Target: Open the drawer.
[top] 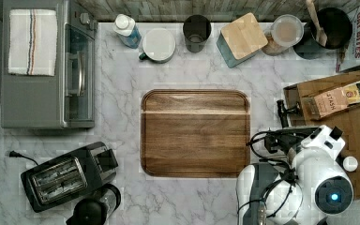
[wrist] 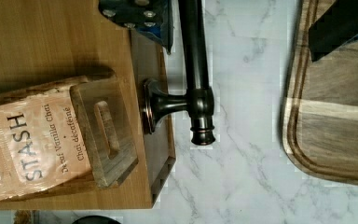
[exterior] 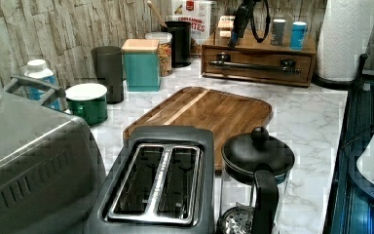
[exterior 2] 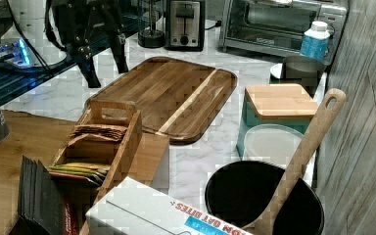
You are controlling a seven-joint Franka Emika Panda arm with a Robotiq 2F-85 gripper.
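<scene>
Drawer (exterior: 258,66), a wide shallow brown wooden unit with a long black bar handle (exterior: 255,65) on two black posts, sits at the upper right of the left view, at the back of the white marble table (exterior: 302,122), its front flush with the wooden box housing it: judged fully closed. In the wrist view the bar (wrist: 195,56) runs down the centre of the frame, standing off the drawer front on one post (wrist: 168,103).

Gripper (wrist: 242,23): the jaws are spread, one dark finger (wrist: 135,11) at the upper centre of the wrist view between bar and drawer front, the other (wrist: 340,25) at the upper right over the rounded-corner wooden cutting board (wrist: 335,102). They appear to straddle the bar without gripping it, still well above it.

Step in hand: approach still under way; grasp not yet made. Next move calls for settling level with the bar, closing on it, then a straight pull away from the drawer front, square to it.

Clearances: bare marble lies between bar and cutting board, giving room for travel. The board's raised rim (top: 248,136) is the nearest edge in the pull path. Paper tea sachets (wrist: 32,140) in a wooden caddy sit on top of the housing, clear of the handle.
</scene>
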